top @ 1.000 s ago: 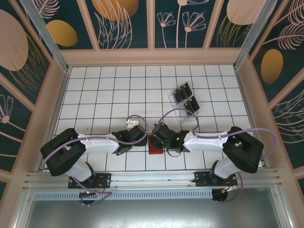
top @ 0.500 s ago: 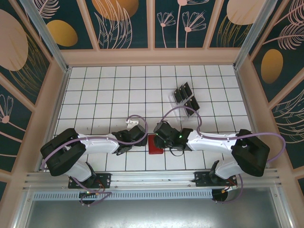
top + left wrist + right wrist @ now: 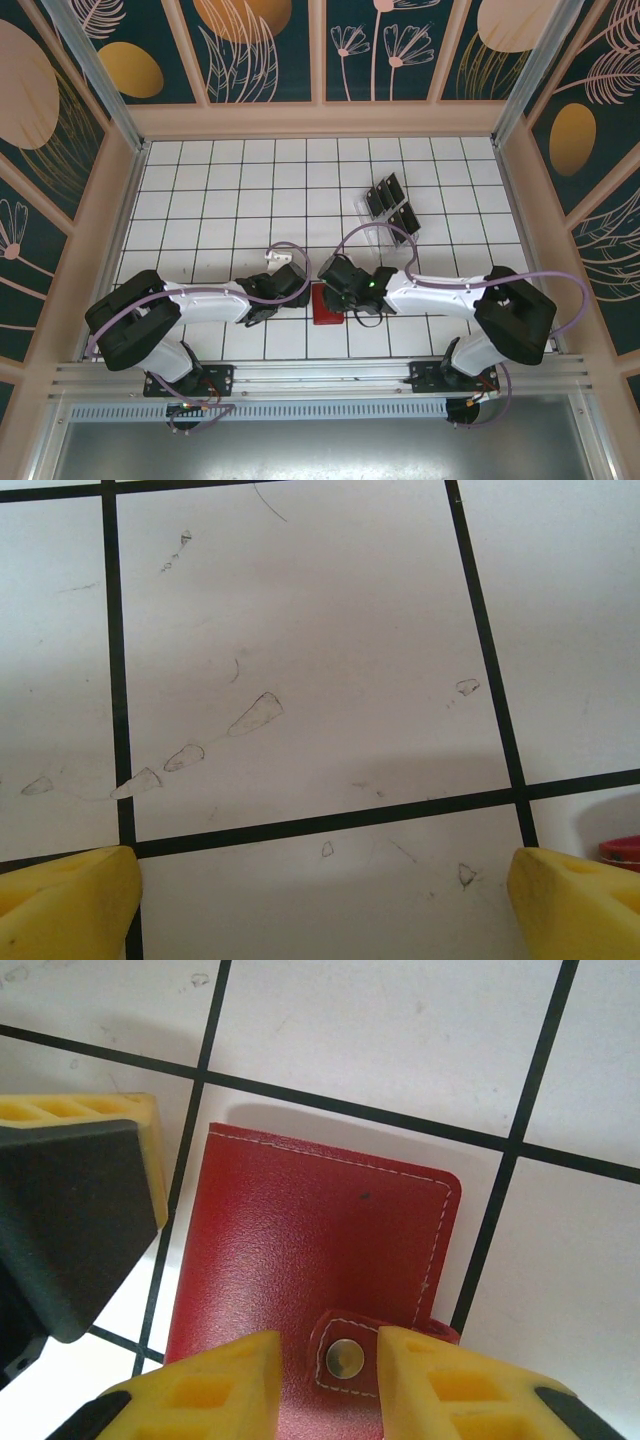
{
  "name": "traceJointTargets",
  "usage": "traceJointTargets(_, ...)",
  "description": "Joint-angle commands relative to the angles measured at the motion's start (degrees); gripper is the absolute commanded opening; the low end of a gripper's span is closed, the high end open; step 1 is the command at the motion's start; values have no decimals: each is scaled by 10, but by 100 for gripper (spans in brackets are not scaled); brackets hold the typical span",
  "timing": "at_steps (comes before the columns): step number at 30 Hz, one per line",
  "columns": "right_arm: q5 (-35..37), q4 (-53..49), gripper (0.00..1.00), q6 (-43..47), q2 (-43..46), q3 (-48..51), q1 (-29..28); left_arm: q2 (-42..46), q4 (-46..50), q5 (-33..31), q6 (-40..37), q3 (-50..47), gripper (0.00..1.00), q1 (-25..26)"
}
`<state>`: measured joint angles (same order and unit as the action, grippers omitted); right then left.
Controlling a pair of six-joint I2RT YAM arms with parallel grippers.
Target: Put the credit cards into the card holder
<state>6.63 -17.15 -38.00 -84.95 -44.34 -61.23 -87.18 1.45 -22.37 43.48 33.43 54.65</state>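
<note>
Jaws of right gripper narrow, slim gap over metal snap of tab clasp; contact with tab unclear. Beneath them card holder, closed, flat on white gridded table, between the two arms near front edge. Jaws of left gripper wide, nothing between, just left of card holder. Farther back on right, credit cards upright in clear tray, well apart from card holder.

A white tabletop ruled with black grid lines carries a closed red folding wallet near the middle of its near edge. Right of centre lies a clear plastic slotted tray holding small black rectangular cards. A small white piece is mounted on the left gripper.
</note>
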Motion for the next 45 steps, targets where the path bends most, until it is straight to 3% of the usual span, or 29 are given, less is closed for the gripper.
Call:
traceJointTargets(1, 19, -19, 29, 5, -7, -14, 0, -19, -31, 50, -1, -7, 95, 0)
traceJointTargets(12, 26, -18, 0, 1, 0, -12, 1, -22, -35, 50, -2, -8, 95, 1)
traceJointTargets(45, -9, 40, 0, -1, -17, -8, 1, -31, -39, 53, -4, -6, 94, 1)
